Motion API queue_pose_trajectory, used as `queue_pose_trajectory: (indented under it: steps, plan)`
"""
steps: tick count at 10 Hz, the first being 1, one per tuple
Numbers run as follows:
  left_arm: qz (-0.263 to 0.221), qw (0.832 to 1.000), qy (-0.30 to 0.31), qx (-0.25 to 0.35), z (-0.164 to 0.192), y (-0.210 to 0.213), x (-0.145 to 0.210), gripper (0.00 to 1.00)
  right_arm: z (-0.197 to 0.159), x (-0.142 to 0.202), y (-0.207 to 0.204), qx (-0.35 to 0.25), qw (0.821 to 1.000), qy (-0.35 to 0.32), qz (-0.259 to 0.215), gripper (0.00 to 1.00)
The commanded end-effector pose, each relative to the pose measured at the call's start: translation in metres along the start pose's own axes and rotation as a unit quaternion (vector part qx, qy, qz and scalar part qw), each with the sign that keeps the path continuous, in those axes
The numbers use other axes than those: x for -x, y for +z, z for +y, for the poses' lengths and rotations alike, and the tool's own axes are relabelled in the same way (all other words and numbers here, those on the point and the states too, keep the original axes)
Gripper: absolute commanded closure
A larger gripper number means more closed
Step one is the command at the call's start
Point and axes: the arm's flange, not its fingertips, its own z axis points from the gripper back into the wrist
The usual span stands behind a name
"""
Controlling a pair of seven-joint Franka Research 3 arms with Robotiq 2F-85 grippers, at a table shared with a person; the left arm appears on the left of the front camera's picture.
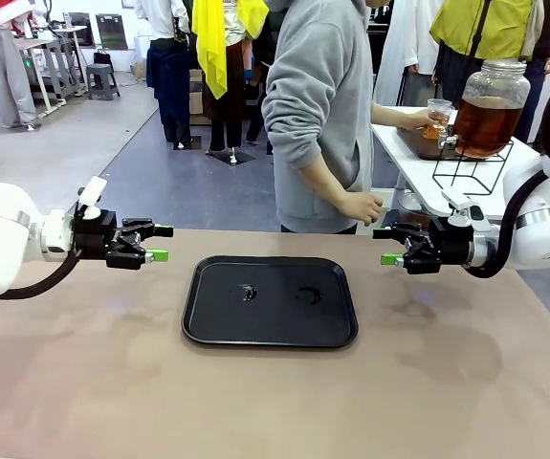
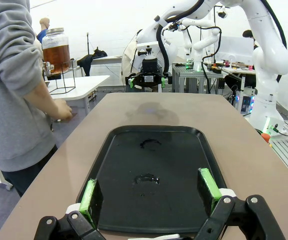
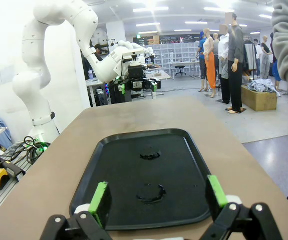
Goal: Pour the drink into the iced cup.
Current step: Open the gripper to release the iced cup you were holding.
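From my station I saw a matte brown bench (image 1: 112, 382) with a black tray (image 1: 270, 300) lying flat at its centre, rectangular with rounded corners and a raised rim. 2 small wet ring marks glistened on the tray's floor. Beyond the far edge lay a grey workshop floor, with other white benches behind it.

At the far right stood a white side bench (image 1: 418, 172) carrying a black wire stand (image 1: 471, 172), and on the stand a large clear glass jar (image 1: 490, 107) with a metal lid. The drink (image 1: 487, 124), translucent amber-brown, filled most of the jar. A person in a grey hoodie (image 1: 318, 105) stood between the 2 benches. One hand (image 1: 418, 119) held a clear cup (image 1: 438, 117) close to the jar's base; whether it touched the tap I could not tell. The other hand (image 1: 363, 207) hung low near my bench's far edge.

My left gripper (image 1: 159, 243) hovered above the bench left of the tray, level and pointing right, its green-padded jaws spread wide and holding nothing. My right gripper (image 1: 389, 246) mirrored it right of the tray, pointing left, jaws equally wide and bare. Both sat well apart from the drink.
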Motion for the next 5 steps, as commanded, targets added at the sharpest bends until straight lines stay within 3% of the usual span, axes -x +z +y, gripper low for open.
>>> queue_pose_trajectory:
  steps: [1,5]
  plan:
    - [0.0,1.0,0.001,0.0,0.0002,-0.0007,-0.002,0.0,-0.0002,-0.0031,-0.001,-0.001,1.0,-0.003,0.001,0.0]
    - [0.0,1.0,0.001,0.0,0.0002,-0.0007,-0.002,0.0,-0.0002,-0.0031,-0.001,-0.001,1.0,-0.003,0.001,0.0]
